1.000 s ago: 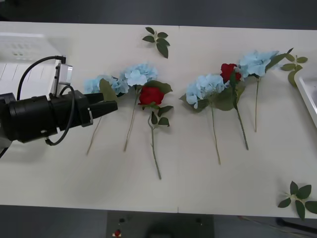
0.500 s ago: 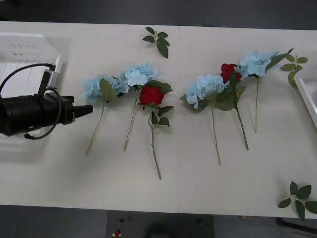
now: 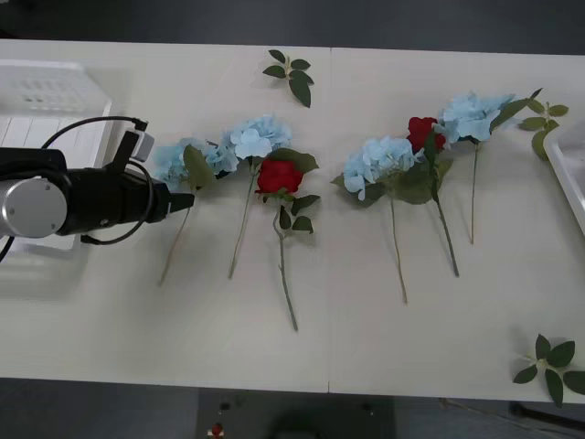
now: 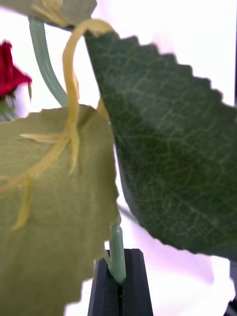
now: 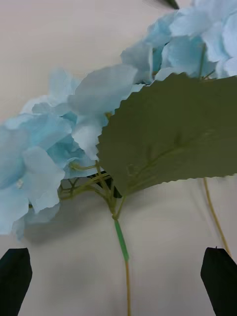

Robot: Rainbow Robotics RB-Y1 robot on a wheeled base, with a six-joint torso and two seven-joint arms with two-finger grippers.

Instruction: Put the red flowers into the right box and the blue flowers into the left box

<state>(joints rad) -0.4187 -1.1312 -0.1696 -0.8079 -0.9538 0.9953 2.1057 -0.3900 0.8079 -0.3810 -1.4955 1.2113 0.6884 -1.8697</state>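
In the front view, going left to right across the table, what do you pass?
White slotted basket → black left gripper → leftmost pale-blue flower → left red rose → right red rose → white tray's corner.

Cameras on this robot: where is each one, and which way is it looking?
Front view: above the arms, looking down at the table; the left gripper shows.
Left wrist view: on the left wrist, facing the leftmost blue flower; open fingers at the corners.
Right wrist view: on the right wrist, facing leaves; right gripper shut on a leafy stem.
Shared: front and left wrist views show that blue flower.
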